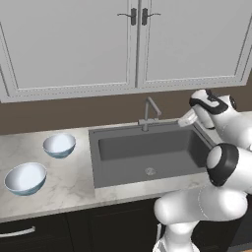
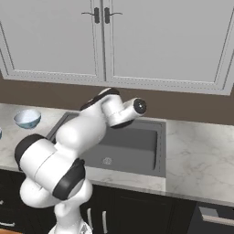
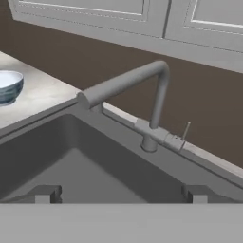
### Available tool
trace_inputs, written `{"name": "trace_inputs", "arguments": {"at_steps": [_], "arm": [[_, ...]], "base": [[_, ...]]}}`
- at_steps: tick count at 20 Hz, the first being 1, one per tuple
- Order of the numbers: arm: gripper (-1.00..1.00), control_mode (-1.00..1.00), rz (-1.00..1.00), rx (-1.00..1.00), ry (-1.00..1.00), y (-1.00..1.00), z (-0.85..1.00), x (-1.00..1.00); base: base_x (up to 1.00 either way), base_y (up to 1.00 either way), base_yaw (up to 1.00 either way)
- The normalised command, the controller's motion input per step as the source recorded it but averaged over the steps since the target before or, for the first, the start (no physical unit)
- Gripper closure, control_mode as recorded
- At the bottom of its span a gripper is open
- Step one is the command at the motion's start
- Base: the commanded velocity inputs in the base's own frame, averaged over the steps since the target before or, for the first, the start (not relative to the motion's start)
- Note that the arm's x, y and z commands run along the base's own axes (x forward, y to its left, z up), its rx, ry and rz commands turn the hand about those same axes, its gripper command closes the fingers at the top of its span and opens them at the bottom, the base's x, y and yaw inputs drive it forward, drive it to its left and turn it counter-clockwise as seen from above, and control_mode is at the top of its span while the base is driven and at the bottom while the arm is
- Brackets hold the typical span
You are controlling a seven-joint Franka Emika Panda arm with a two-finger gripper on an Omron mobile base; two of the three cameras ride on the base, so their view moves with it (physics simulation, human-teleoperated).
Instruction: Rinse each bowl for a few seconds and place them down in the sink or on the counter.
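Your arm covers the right end of the sink (image 1: 147, 147) in the left base view and its left part in the right base view. The gripper (image 3: 121, 192) shows you just two fingertips (wide apart) above the grey band. The smaller bowl (image 3: 9, 85) is cut by the hand view's left edge. The faucet's lever (image 3: 186, 130) looks too thin to read.
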Motion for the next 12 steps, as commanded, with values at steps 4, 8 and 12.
{"name": "trace_inputs", "arguments": {"at_steps": [4,8,12], "arm": [[-1.0,-1.0,0.01,0.02,-0.1,0.0,-0.22,0.24],[-1.0,-1.0,0.0,0.0,-0.06,0.0,-0.13,0.25],[-1.0,-1.0,0.0,0.0,-0.09,0.0,-0.01,0.23]], "base": [[0.0,0.0,0.0],[0.0,0.0,0.0],[0.0,0.0,0.0]]}}
